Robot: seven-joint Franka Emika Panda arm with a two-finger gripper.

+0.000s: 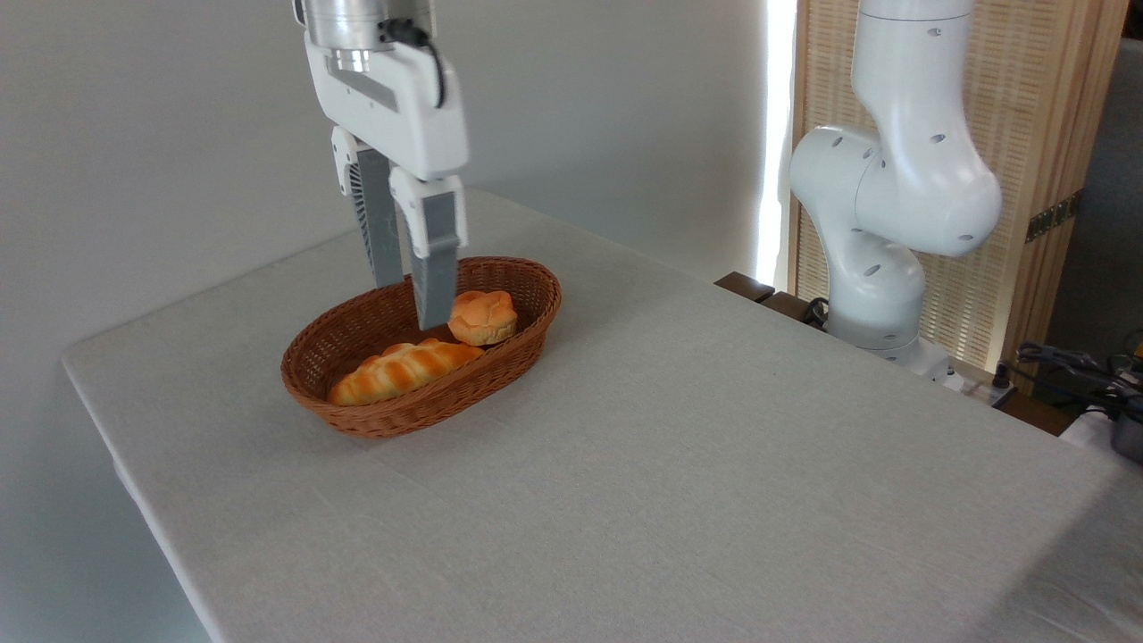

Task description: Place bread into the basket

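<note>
The bun (483, 316) sits in the basket (339, 406), at its right end beside the loaf (404, 370) — probably light, soft, best pinched across its sides. Fingers (435, 268) spread, empty, above the basket.

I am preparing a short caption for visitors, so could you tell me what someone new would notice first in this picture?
The eye goes first to the brown wicker basket left of centre on the grey table, holding a small orange bun and a long braided loaf. Right above it hangs the gripper, its grey fingers parted and empty, pointing down just left of the bun. At the right stands a second, bulky white arm.
</note>
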